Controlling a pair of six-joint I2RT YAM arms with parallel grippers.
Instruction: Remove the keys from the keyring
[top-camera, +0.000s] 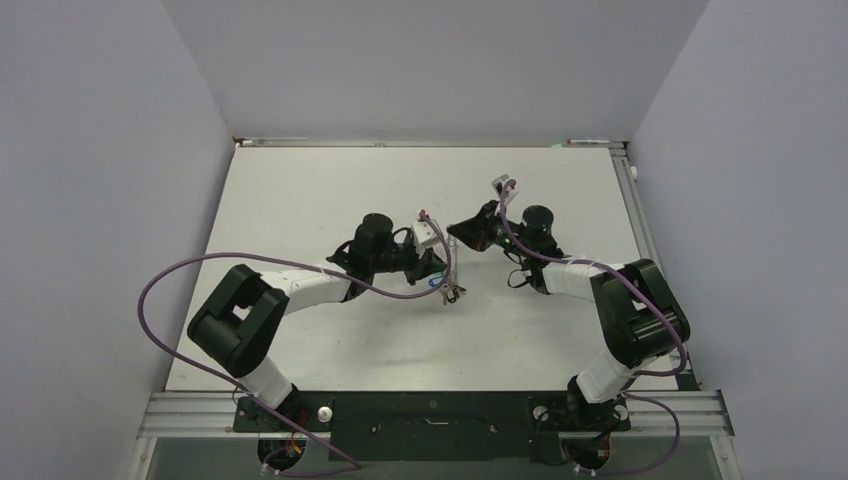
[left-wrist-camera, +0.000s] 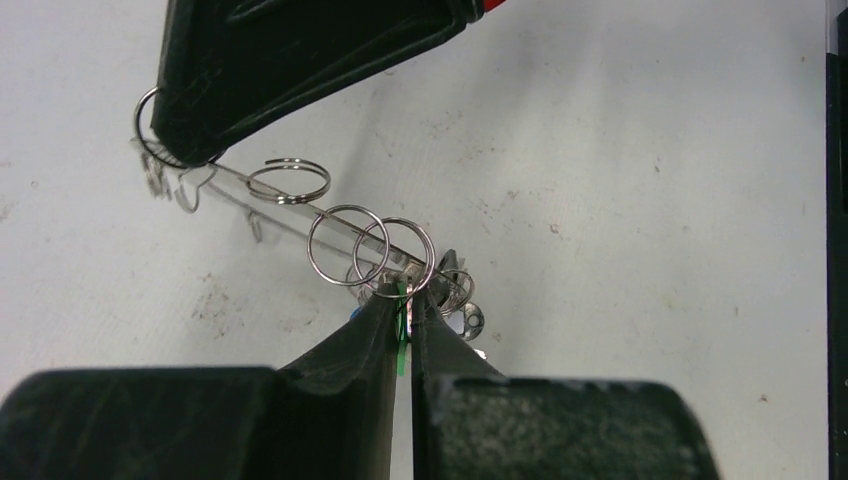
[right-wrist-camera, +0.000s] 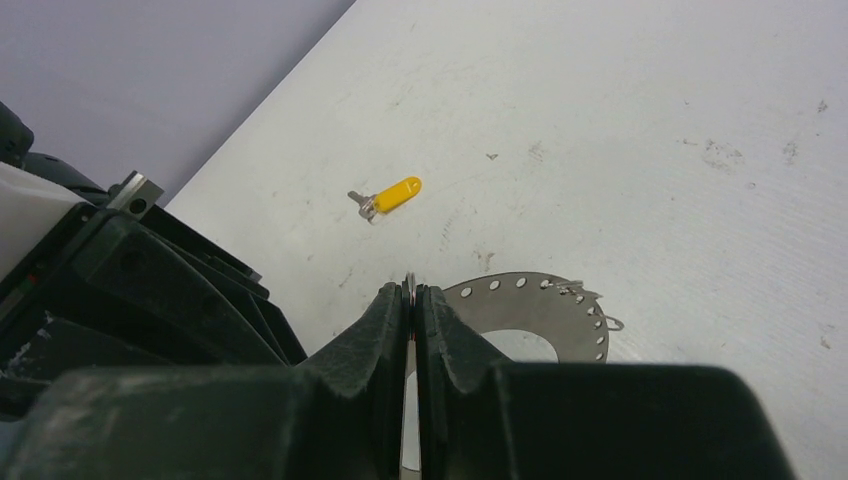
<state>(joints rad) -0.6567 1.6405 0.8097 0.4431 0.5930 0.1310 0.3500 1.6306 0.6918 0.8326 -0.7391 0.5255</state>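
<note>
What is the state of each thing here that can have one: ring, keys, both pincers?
Wide flat grey metal keyring: clamped at one edge by the right pincer.
Tiny yellow-headed silver key: off the keyring, lying alone on the white table.
Tiny green-headed key: pinched in the left pincer.
Small silver wire rings: threaded on the keyring.
Left pincer: shut.
Right pincer: shut.

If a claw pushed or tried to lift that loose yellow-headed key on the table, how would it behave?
The yellow-headed key looks tiny beside the right claw fingers, so it is probably very light and apt to skid when nudged. It lies flat on the table, so it likely won't roll, but it offers little edge to pinch. Its smooth-looking plastic head may be slippery.
</note>
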